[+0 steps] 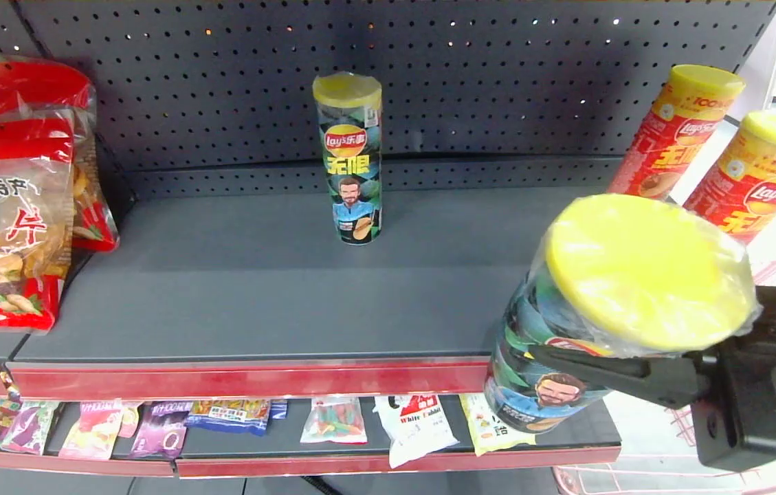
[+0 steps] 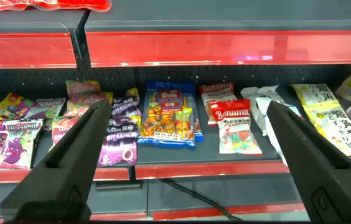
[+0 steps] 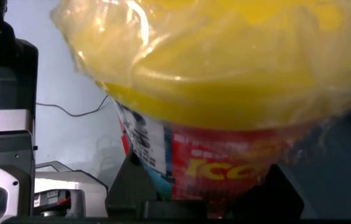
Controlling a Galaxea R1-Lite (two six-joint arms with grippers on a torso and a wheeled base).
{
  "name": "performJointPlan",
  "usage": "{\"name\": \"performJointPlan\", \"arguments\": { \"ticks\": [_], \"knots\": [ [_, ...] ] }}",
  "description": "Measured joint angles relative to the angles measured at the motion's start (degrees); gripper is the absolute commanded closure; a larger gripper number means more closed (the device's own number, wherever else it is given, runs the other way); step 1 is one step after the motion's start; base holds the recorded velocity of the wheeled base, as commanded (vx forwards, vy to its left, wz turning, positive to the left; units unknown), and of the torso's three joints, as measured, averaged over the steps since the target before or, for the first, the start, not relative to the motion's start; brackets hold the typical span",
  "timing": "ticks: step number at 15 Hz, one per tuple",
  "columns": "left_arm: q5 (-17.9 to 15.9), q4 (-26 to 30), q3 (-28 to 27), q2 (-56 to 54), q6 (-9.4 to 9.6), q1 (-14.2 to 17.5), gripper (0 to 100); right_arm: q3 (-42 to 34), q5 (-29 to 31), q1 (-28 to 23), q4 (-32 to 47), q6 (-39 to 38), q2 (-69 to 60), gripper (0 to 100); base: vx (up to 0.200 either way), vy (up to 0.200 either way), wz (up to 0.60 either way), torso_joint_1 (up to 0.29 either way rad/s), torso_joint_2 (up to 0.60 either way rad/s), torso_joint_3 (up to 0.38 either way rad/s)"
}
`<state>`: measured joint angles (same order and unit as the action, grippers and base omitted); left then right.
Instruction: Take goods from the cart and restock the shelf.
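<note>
We see one yellow-lidded green-blue chip can [image 1: 350, 161] upright at the back of the grey metal shelf [image 1: 257, 289]. Our right tool [image 1: 604, 330] pinches a matching can [image 1: 642, 268] at its front-right edge — left tool [image 2: 188, 106] spread wide.

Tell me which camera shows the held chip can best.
Head view: the chip can shows almost whole, clamped in the right pincer. Right wrist view gives its yellow lid and some label, very close. Left wrist view faces candy bags on a lower shelf.
</note>
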<state>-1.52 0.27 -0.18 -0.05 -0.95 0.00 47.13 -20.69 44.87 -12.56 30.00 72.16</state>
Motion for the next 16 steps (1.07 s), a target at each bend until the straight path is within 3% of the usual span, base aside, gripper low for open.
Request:
{"name": "performJointPlan", "arguments": {
  "ticks": [5, 14, 16],
  "knots": [
    [0.0, 0.0, 0.0, 0.0, 0.00, 0.0, 0, -0.3, 0.0, -0.1, 0.0, 0.1, -0.1, 100, 0.200, 0.000, 0.00, 0.000, 0.00, 0.004],
    [0.0, 0.0, 0.0, 0.0, -0.41, 0.0, 0, 0.5, 0.1, 0.0, 0.0, 0.0, -0.2, 100, 0.000, 0.000, 0.00, 0.000, 0.00, 0.000],
    [0.0, 0.0, 0.0, 0.0, -0.24, 0.0, 0, 0.5, 0.0, 0.0, 0.0, 0.0, -0.2, 100, 0.000, 0.200, 0.00, -0.002, 0.00, 0.005]
  ]
}}
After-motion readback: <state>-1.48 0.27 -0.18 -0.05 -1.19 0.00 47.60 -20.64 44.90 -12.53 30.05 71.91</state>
